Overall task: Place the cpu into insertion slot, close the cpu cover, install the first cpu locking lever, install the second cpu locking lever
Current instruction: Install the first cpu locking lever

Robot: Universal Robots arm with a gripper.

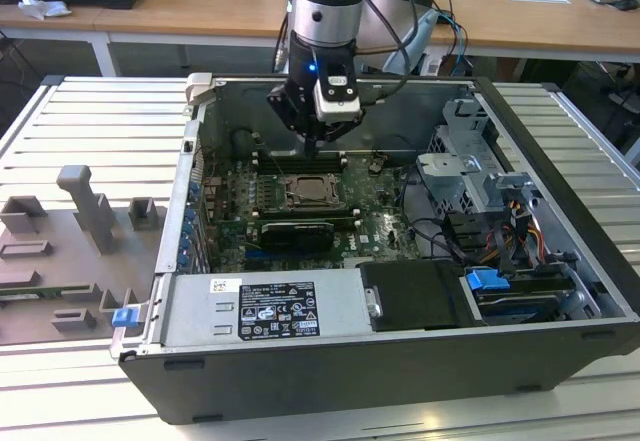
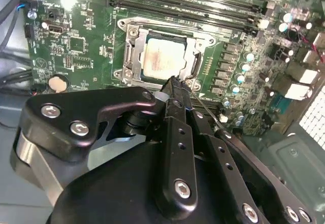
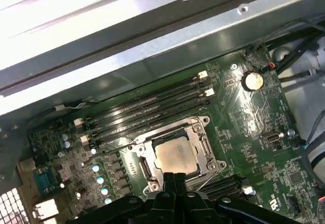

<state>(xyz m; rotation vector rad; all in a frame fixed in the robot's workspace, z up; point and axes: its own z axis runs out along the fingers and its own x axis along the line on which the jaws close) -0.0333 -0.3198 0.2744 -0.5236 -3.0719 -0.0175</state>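
The cpu [image 2: 161,59] [image 3: 175,155], a pale square chip, lies flat in the insertion slot [image 1: 312,194] on the green motherboard. The silvery cpu cover [image 2: 133,49] [image 3: 204,144] lies down around the chip, which shows through its window. One thin wire locking lever [image 2: 205,109] rises at a slant beside the slot, close to my fingertips. Another lever [image 3: 114,147] runs out along the slot's near side. My gripper [image 1: 312,144] [image 2: 171,82] [image 3: 175,176] hangs just above the slot's edge, shut with nothing in it.
Long memory slots [image 3: 152,104] run beside the socket, and a long black card [image 1: 292,231] lies on its near side. The case's metal walls [image 1: 205,121] ring the board. Drive cages and cables [image 1: 500,221] fill the exterior view's right. A grey fixture plate [image 1: 70,251] sits outside the case.
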